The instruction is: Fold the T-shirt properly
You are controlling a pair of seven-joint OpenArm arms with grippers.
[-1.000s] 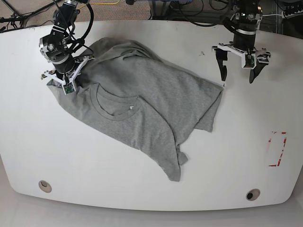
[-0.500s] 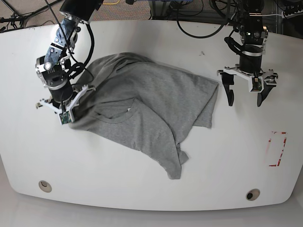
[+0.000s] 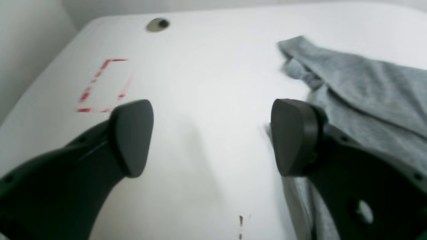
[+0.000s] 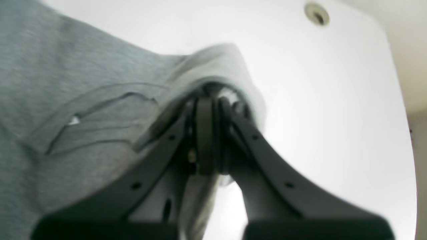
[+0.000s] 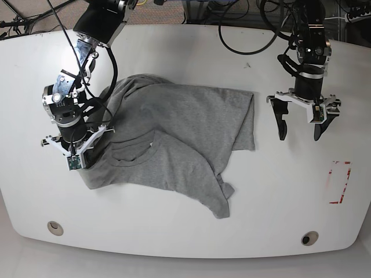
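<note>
A heather-grey T-shirt lies on a white table marked with red dashes.

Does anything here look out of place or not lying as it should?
Yes. The heather-grey cotton T-shirt lies crumpled and skewed on the white table, its layers overlapping, one corner pinched in the right gripper. The left gripper hangs open, beside it.

Heathered grey cloth T-shirt (soft, matt) on smooth white table
</note>
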